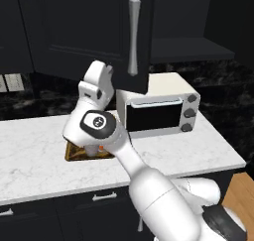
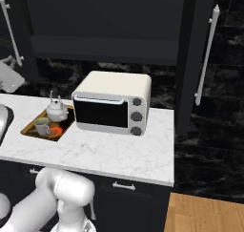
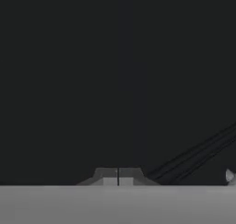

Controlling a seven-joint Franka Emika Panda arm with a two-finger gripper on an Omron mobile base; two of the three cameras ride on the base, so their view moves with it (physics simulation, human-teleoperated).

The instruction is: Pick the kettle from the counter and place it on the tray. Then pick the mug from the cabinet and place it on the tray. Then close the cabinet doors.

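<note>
The white-grey kettle (image 2: 56,110) and the off-white mug (image 2: 42,126) both stand on the dark tray (image 2: 32,129), left of the toaster oven on the marble counter (image 2: 109,152). My arm covers most of the tray (image 1: 74,155) in the left base view. My gripper (image 1: 105,67) is shut and empty, raised against the lower part of the left cabinet door (image 1: 84,27), beside its silver handle (image 1: 133,36). In the hand view the fingertips (image 3: 110,177) meet in front of a dark panel. The right door (image 2: 190,59) stands open, edge-on, and the cabinet shelf (image 2: 105,45) shows bare.
A white toaster oven (image 2: 114,104) sits under the open cabinet, right of the tray. The counter ends to the right at a wood floor (image 2: 205,212). Dark drawers with silver handles (image 2: 124,185) run under the worktop.
</note>
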